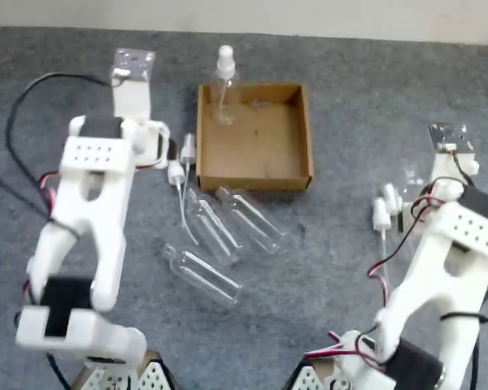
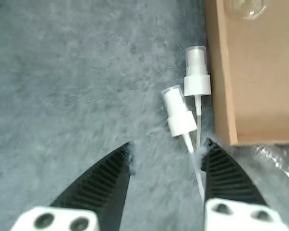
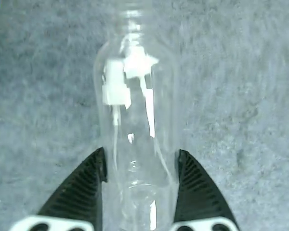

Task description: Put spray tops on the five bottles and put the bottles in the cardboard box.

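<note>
Beside the cardboard box [image 1: 306,138]: left gripper [image 2: 168,143] open over loose spray tops [image 2: 179,114]

Box sits just off the left gripper's inner side, with one capped bottle [image 1: 224,85] standing inside. Right gripper [image 3: 141,152] is clamped on a clear bottle [image 3: 159,96], whose length runs straight out ahead. Left gripper is partly open and holds nothing. Two spray tops lie just ahead (nearer its box-side finger), stems pointing back at it. Left arm is the nearer.

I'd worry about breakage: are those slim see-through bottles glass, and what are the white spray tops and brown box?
Slim clear bottle: glossy, transparent, probably thin plastic, though glass is possible; things show through it. White spray tops: matte moulded plastic, opaque. Shallow brown box: dull cardboard, folded walls.
</note>
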You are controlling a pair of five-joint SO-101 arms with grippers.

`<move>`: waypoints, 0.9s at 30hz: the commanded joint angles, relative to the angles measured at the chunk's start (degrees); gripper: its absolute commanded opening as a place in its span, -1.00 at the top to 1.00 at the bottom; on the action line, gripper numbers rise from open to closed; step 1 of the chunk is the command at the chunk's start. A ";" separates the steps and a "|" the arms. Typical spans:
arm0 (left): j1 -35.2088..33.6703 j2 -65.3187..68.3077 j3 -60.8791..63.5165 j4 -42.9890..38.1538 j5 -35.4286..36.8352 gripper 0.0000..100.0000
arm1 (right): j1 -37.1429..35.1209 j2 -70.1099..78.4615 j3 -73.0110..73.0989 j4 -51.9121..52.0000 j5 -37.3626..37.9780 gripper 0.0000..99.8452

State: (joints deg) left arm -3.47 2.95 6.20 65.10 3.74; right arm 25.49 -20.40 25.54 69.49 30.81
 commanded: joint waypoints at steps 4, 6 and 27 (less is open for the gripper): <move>1.10 11.65 -10.95 -0.79 1.05 0.62 | -9.36 -1.01 -4.53 3.91 0.35 0.99; 1.01 14.73 -13.58 -0.53 2.73 0.62 | -13.14 -1.89 -4.53 5.05 0.18 0.99; -1.54 27.12 -17.45 -0.53 -1.41 0.92 | -21.93 -2.24 10.68 -1.63 -13.63 0.99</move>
State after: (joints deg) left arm -3.21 30.90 -8.57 65.01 4.97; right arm 3.96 -20.22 35.82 69.49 18.86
